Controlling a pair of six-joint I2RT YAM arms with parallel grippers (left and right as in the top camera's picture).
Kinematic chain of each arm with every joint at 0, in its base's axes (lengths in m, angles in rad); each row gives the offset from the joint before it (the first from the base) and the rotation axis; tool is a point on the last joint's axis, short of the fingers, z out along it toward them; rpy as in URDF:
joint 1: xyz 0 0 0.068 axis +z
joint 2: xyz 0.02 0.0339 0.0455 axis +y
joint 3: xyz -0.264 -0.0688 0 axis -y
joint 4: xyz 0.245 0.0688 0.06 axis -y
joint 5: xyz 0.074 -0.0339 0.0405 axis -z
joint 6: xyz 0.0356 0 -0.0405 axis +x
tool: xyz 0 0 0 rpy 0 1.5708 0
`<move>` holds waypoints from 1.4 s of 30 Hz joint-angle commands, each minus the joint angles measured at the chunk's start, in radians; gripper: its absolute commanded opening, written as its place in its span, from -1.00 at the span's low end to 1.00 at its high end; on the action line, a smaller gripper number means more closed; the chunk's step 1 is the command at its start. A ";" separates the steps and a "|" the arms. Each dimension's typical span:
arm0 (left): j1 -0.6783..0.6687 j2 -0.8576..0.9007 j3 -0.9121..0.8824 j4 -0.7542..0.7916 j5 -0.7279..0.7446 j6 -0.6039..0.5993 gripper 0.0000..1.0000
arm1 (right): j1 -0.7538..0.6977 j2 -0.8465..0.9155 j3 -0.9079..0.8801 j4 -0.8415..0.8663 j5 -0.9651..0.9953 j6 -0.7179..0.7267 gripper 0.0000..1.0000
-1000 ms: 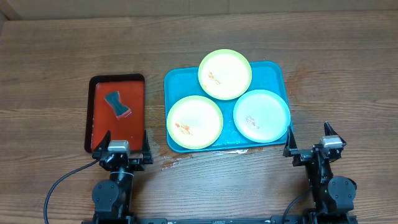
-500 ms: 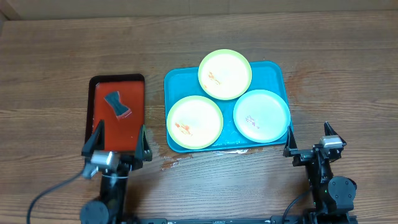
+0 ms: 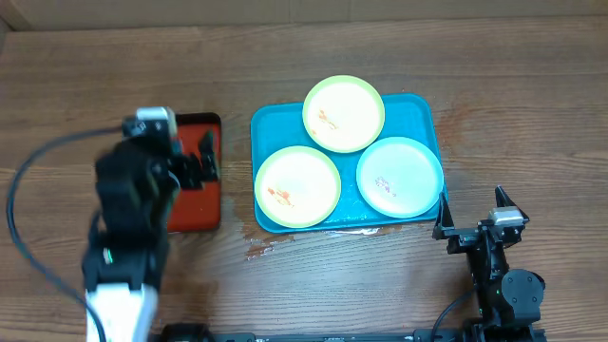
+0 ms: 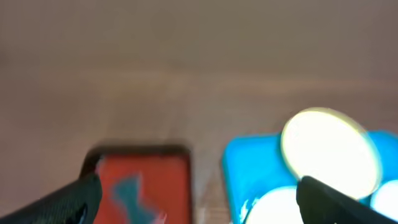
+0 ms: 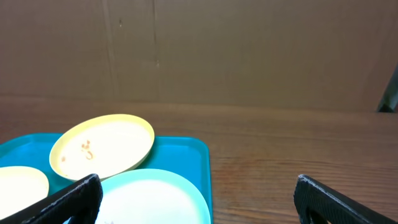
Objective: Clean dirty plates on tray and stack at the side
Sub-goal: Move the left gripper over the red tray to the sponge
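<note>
At the near edge of the wooden worktop (image 3: pixel 532 95) the right gripper (image 5: pixel 198 200) rests wide open and holds nothing. It sits just beside the near right corner of the blue tray (image 3: pixel 271 123). On that tray lie three round plates with pale centres. A yellow-green plate (image 3: pixel 297 185) with red-orange smears is near left. A mint-green plate (image 3: pixel 399 177) with faint specks is near right, against the tray's right rim. A second yellow-green plate (image 3: pixel 343 114), also smeared, is at the far side, its near edge close beside the other two. From above, the left arm is a blur over the red tray (image 3: pixel 195 217), hiding most of it. The left wrist camera, though soft, shows what the arm hides: a blue-grey object (image 4: pixel 127 190) lying on the red tray. It also shows the left gripper (image 4: pixel 199 202) spread fully open and empty. The right wrist view best shows the brown cardboard wall (image 5: pixel 249 50) behind the worktop. A second ago the left arm sat low at the near edge. It has since risen and swung forward over the red tray. The right arm and the plates have not moved.
</note>
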 commanded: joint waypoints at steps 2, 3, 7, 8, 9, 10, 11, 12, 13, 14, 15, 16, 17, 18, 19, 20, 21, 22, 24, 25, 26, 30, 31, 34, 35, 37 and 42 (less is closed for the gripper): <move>0.091 0.234 0.249 -0.184 0.033 -0.118 1.00 | -0.002 -0.008 -0.010 0.006 0.013 -0.004 1.00; 0.098 0.271 0.277 -0.217 0.087 -0.116 1.00 | -0.002 -0.008 -0.010 0.006 0.013 -0.004 1.00; 0.102 0.410 0.298 -0.252 -0.097 -0.192 1.00 | -0.002 -0.008 -0.010 0.006 0.013 -0.004 1.00; 0.114 0.454 0.302 -0.275 -0.167 -0.295 1.00 | -0.002 -0.008 -0.010 0.006 0.013 -0.004 1.00; 0.126 0.475 0.301 -0.276 -0.177 -0.329 0.99 | -0.002 -0.008 -0.010 0.005 0.013 -0.004 1.00; 0.137 0.498 0.301 -0.270 -0.176 -0.359 0.99 | -0.002 -0.008 -0.010 0.006 0.013 -0.004 1.00; 0.146 0.521 0.301 -0.261 -0.172 -0.393 1.00 | -0.002 -0.008 -0.010 0.005 0.013 -0.004 1.00; 0.150 0.542 0.301 -0.254 -0.173 -0.416 0.99 | -0.002 -0.008 -0.010 0.005 0.013 -0.004 1.00; 0.154 0.566 0.301 -0.241 -0.173 -0.426 0.99 | -0.002 -0.008 -0.010 0.006 0.013 -0.004 1.00; 0.157 0.591 0.301 -0.226 -0.173 -0.429 0.99 | -0.002 -0.008 -0.010 0.006 0.013 -0.004 1.00; 0.158 0.613 0.301 -0.215 -0.175 -0.428 0.99 | -0.002 -0.008 -0.010 0.006 0.013 -0.004 1.00; 0.158 0.638 0.301 -0.205 -0.177 -0.428 0.99 | -0.002 -0.008 -0.010 0.006 0.013 -0.004 1.00; 0.158 0.662 0.301 -0.192 -0.175 -0.433 1.00 | -0.002 -0.008 -0.010 0.006 0.013 -0.004 1.00; 0.158 0.687 0.301 -0.180 -0.173 -0.438 1.00 | -0.002 -0.008 -0.010 0.006 0.013 -0.004 1.00; 0.158 0.707 0.301 -0.171 -0.174 -0.445 0.99 | -0.002 -0.008 -0.010 0.006 0.013 -0.004 1.00; 0.158 0.732 0.301 -0.158 -0.174 -0.451 1.00 | -0.002 -0.008 -0.010 0.006 0.013 -0.004 1.00; 0.158 0.756 0.301 -0.147 -0.174 -0.451 0.99 | -0.002 -0.008 -0.010 0.005 0.013 -0.004 1.00; 0.158 0.778 0.301 -0.137 -0.172 -0.452 1.00 | -0.002 -0.008 -0.010 0.006 0.013 -0.004 1.00; 0.158 0.820 0.301 -0.128 -0.173 -0.474 0.99 | -0.002 -0.008 -0.010 0.006 0.013 -0.004 1.00; 0.158 0.843 0.301 -0.118 -0.173 -0.489 1.00 | -0.002 -0.008 -0.010 0.006 0.013 -0.004 1.00; 0.158 0.859 0.301 -0.108 -0.173 -0.496 0.99 | -0.002 -0.008 -0.010 0.006 0.013 -0.004 1.00; 0.158 0.922 0.301 -0.045 -0.172 -0.495 0.90 | -0.002 -0.008 -0.010 0.006 0.013 -0.004 1.00; 0.158 0.937 0.301 -0.026 -0.169 -0.495 0.83 | -0.002 -0.008 -0.010 0.006 0.013 -0.004 0.99; 0.149 0.984 0.301 0.033 -0.154 -0.495 0.82 | -0.002 -0.008 -0.010 0.006 0.013 -0.004 1.00; 0.146 0.996 0.301 0.049 -0.148 -0.495 0.83 | -0.002 -0.008 -0.010 0.006 0.013 -0.004 1.00; 0.143 1.017 0.301 0.079 -0.146 -0.495 0.81 | -0.002 -0.008 -0.010 0.006 0.013 -0.004 1.00; 0.143 1.032 0.301 0.102 -0.146 -0.495 0.66 | -0.002 -0.008 -0.010 0.006 0.013 -0.004 1.00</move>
